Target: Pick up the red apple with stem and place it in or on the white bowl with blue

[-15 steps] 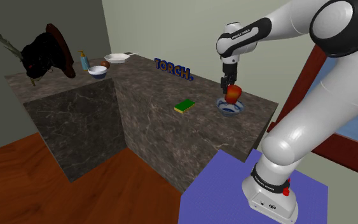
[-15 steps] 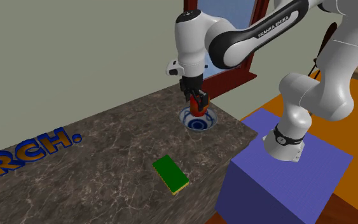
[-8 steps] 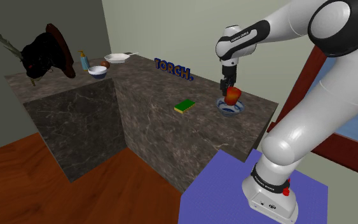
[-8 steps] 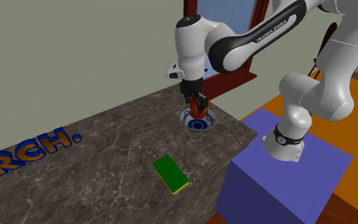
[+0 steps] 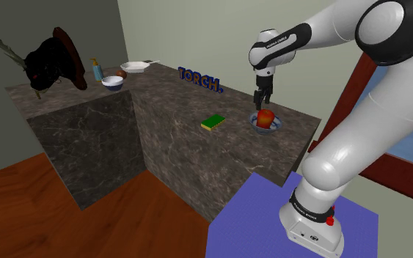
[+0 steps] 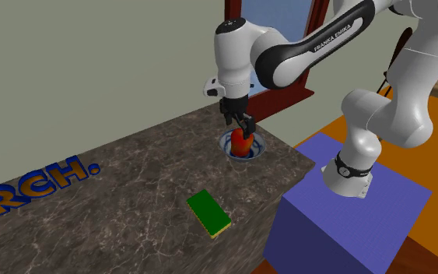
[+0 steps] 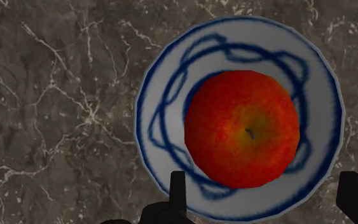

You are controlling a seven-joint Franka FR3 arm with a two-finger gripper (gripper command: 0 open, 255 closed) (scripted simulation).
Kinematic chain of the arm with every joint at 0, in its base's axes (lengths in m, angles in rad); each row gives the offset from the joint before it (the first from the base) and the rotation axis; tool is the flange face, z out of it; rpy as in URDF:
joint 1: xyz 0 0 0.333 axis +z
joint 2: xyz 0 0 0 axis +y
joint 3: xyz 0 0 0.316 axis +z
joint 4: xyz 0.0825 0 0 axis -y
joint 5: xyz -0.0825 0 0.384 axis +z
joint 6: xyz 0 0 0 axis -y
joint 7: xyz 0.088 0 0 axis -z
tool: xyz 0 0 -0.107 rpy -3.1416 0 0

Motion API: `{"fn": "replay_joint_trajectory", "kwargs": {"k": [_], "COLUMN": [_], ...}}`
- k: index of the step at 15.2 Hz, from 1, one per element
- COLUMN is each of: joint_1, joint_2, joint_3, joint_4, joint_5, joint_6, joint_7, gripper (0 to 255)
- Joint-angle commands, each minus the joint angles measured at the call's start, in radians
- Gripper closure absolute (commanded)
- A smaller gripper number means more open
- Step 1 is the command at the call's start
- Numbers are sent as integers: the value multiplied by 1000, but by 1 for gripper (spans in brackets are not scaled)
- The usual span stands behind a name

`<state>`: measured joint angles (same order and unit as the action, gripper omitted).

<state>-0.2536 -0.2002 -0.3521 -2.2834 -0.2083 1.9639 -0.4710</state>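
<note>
The red apple point(image 7: 242, 138) with its stem dimple facing up rests inside the white bowl with blue swirls point(image 7: 152, 121). My gripper point(image 7: 266, 181) hangs just above it, open, its fingers point(image 7: 178, 191) standing apart on either side of the apple without touching it. In the shoulder view the apple point(image 5: 265, 117) sits in the bowl point(image 5: 255, 124) near the counter's right end, the gripper point(image 5: 261, 102) straight over it. The second exterior view shows the same: apple point(image 6: 243, 145) in the bowl point(image 6: 257, 147), gripper point(image 6: 240, 124) above.
A green sponge point(image 5: 213, 122) lies on the dark marble counter point(image 5: 175, 102) to the shoulder view's left of the bowl. Blue TORCH letters point(image 5: 199, 79) stand at the back. Another bowl point(image 5: 112, 82), a white pan and a bottle point(image 5: 95, 69) are at the far end.
The fingers have opened and let go of the apple, which dropped from the grip down into the bowl. The arm has stayed almost in place above it.
</note>
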Motion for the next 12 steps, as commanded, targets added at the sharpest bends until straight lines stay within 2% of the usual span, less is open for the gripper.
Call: {"fn": "replay_joint_trajectory", "kwargs": {"k": [1, 4, 12], "joint_1": [2, 9, 9], "joint_2": [-8, -21, -21], "joint_3": [4, 16, 16], "joint_4": [27, 108, 108], "joint_5": [2, 9, 9], "joint_6": [-35, -130, -130], "joint_7": [0, -1, -1], "gripper": [0, 0, 0]}}
